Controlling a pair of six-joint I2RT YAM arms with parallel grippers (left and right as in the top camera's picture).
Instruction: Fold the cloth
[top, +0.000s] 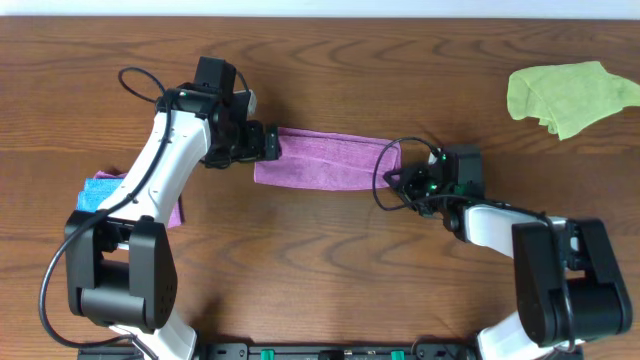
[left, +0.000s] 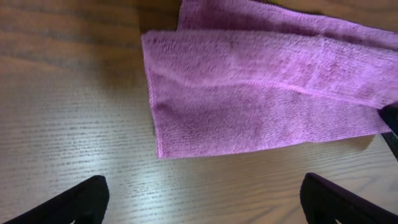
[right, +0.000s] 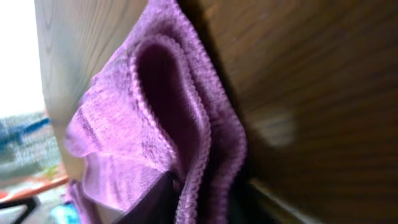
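Note:
The purple cloth (top: 330, 158) lies folded in a long strip across the middle of the table. My left gripper (top: 272, 143) is open at the strip's left end, just off the cloth; in the left wrist view its two fingertips (left: 202, 202) stand apart over bare wood, with the cloth's end (left: 261, 93) beyond them. My right gripper (top: 398, 180) is closing on the cloth's right end; in the right wrist view the doubled hem (right: 186, 155) is between the fingers (right: 205, 205) and bunches up.
A crumpled lime-green cloth (top: 568, 95) lies at the far right. A folded blue cloth (top: 98, 190) on another purple cloth (top: 172, 212) sits at the left, partly under my left arm.

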